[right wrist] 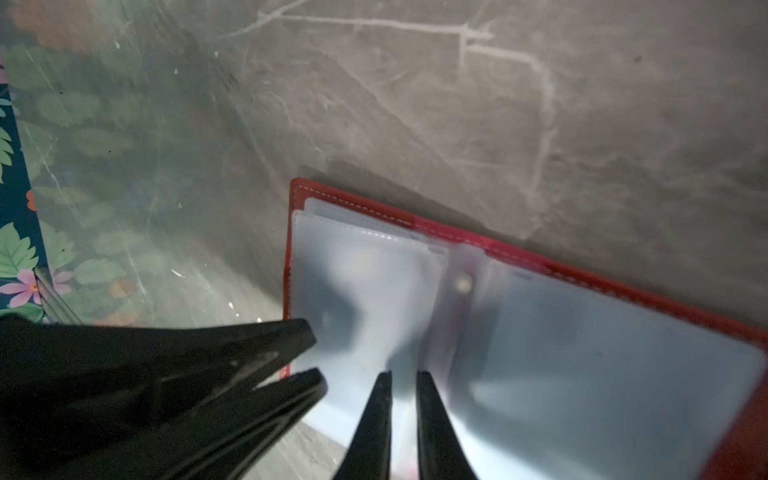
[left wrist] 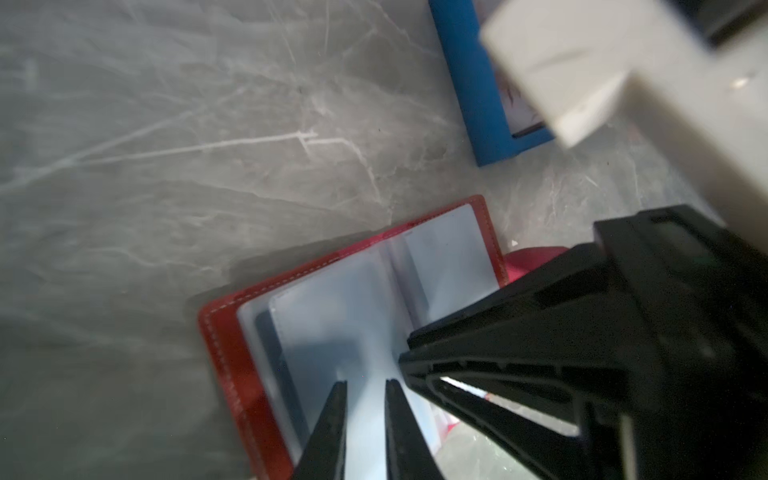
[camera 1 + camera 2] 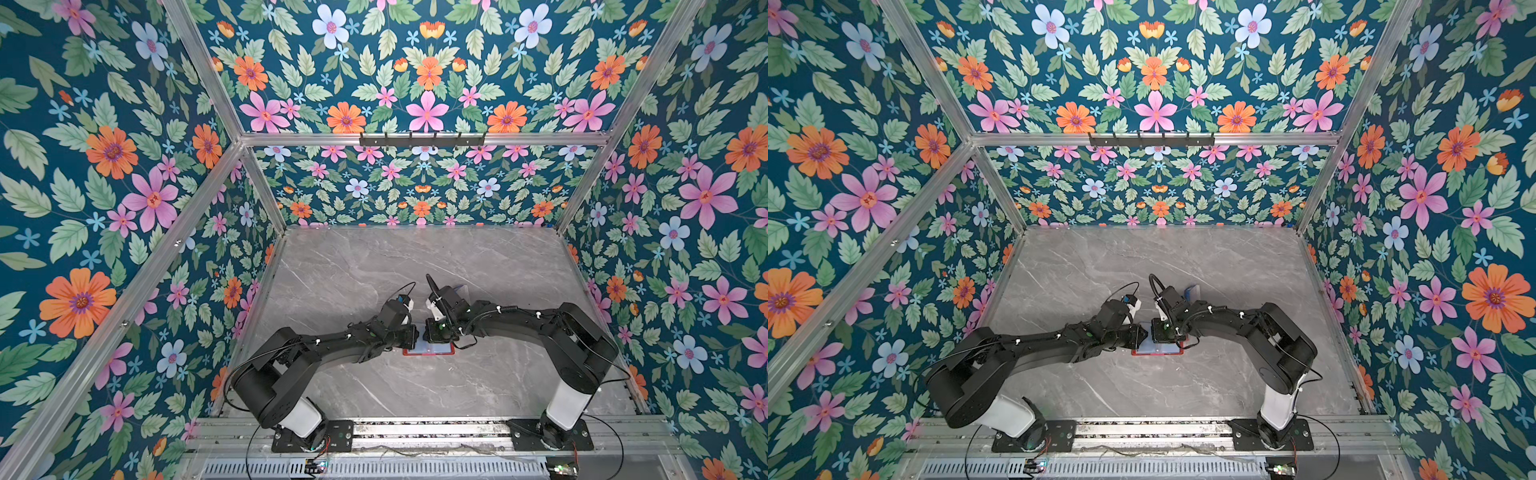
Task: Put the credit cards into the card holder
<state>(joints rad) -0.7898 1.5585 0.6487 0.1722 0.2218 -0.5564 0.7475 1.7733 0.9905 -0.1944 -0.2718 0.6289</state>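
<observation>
While the card holder [image 2: 232, 353] lies open on the table [image 2: 166, 166], the left gripper [image 2: 366, 382] and right gripper [image 1: 401, 374] hover, fingers narrow, apparently empty; a credit card [image 2: 521, 112] waits in the blue stand [image 2: 469, 83].

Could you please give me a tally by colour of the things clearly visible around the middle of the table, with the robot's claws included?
Red: 1, the open card holder
Blue: 1, the stand
Black: 2, the left claw and the right claw
Total: 4
</observation>
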